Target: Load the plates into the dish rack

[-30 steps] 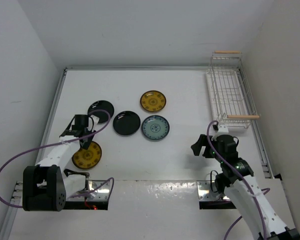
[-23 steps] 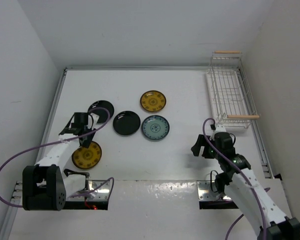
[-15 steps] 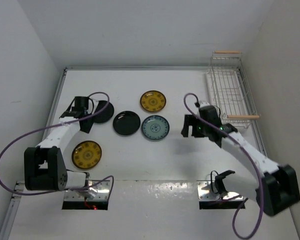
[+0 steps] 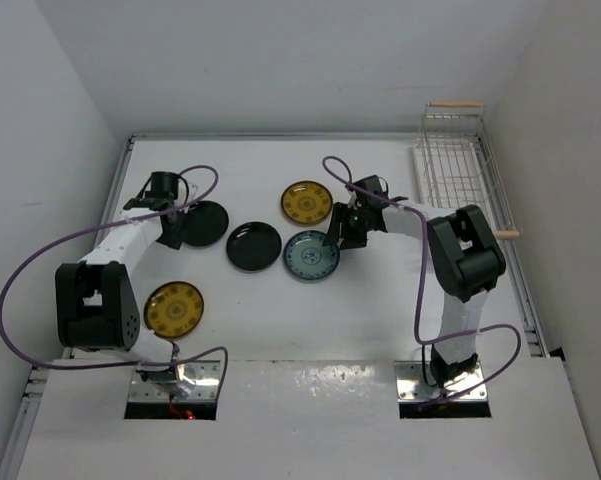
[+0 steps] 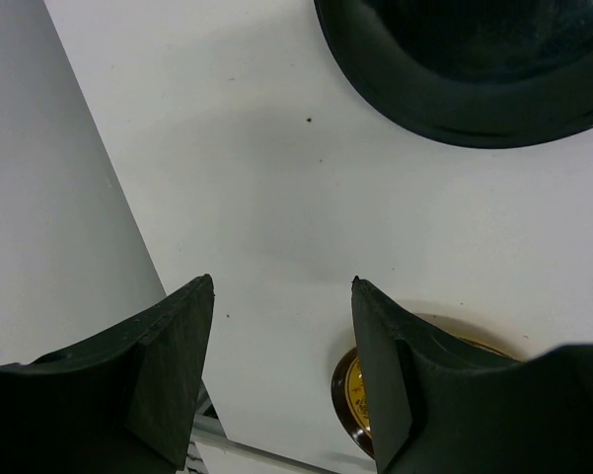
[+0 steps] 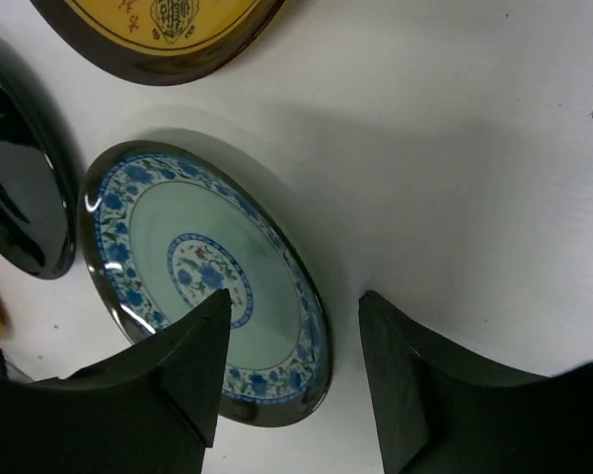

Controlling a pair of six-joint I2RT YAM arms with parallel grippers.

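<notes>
Five plates lie flat on the white table: a black plate (image 4: 207,222) at the far left, a black plate (image 4: 253,246) in the middle, a yellow plate (image 4: 306,202), a blue-green plate (image 4: 311,256) and a yellow plate (image 4: 174,308) at the near left. My left gripper (image 4: 170,230) is open and empty just left of the far-left black plate (image 5: 474,69). My right gripper (image 4: 341,233) is open and empty, low over the right rim of the blue-green plate (image 6: 202,281), one finger over the plate and one beyond its rim. The white wire dish rack (image 4: 458,185) stands empty at the far right.
In the left wrist view my open gripper (image 5: 280,288) points at bare table with the near yellow plate (image 5: 360,400) behind one finger. In the right wrist view my gripper (image 6: 294,301) has the other yellow plate (image 6: 158,30) and the middle black plate (image 6: 15,197) close by. Walls enclose the table.
My left gripper moved away from the near yellow plate to the far-left black plate. My right arm swung left from beside the rack to the blue-green plate.
</notes>
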